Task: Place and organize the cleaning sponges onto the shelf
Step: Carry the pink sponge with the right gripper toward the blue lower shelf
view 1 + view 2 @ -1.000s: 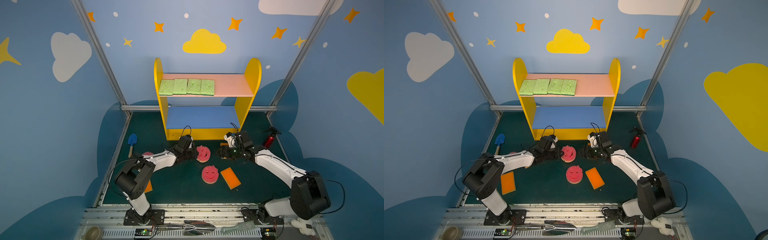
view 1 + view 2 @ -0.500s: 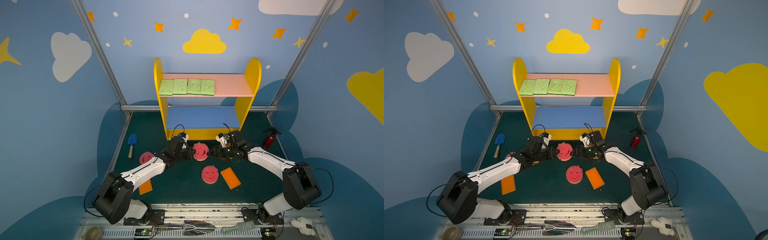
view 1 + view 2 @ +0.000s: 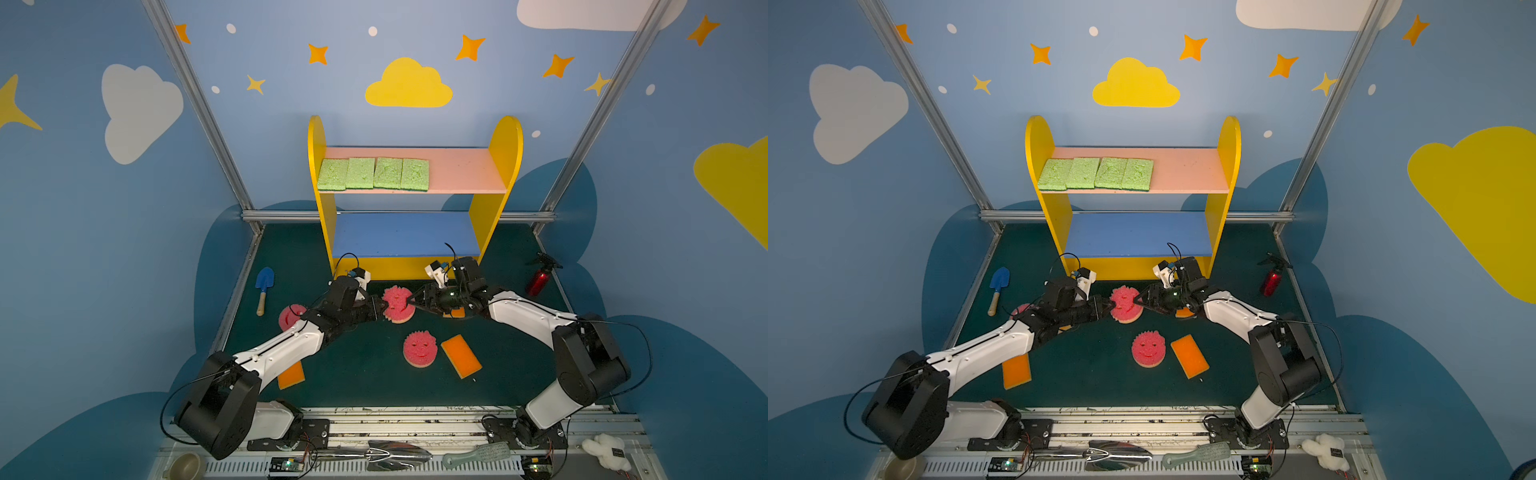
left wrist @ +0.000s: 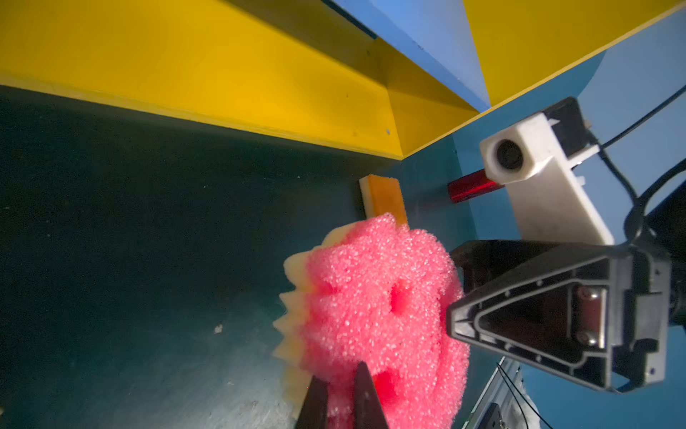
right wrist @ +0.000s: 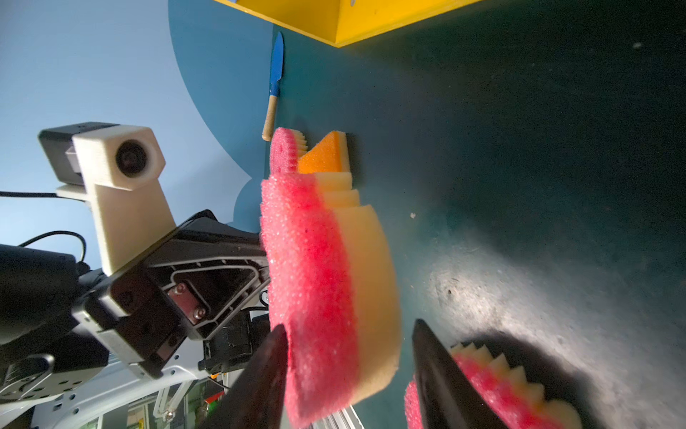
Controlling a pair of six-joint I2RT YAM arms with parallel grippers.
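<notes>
- Near edge of the counter [image 3: 365,386]: two orange sponges lie flat. One [image 3: 291,375] is partly under the left arm, the other [image 3: 461,356] is right of centre.
- A pink smiley sponge [image 3: 419,348] sits face up just left of that second one.
- Mid counter: the raised pink sponge [image 3: 398,303] is held up on edge between both grippers.
- Left gripper [image 3: 383,307]: jaws clamped on that sponge's left rim, squeezing the foam thin.
- Right gripper [image 3: 412,302]: jaws open and straddling the right rim, with a gap on the cream-backed side.
- Another pink sponge [image 3: 288,316] lies flat on the left, and another orange sponge [image 3: 458,312] is under the right gripper.
- Blue trowel [image 3: 262,286] is at the left edge, red spray bottle [image 3: 540,278] at the right.
- Far: shelf [image 3: 505,137], with four green sponges [image 3: 372,173] side by side on the left half of its pink top board [image 3: 457,170].
</notes>
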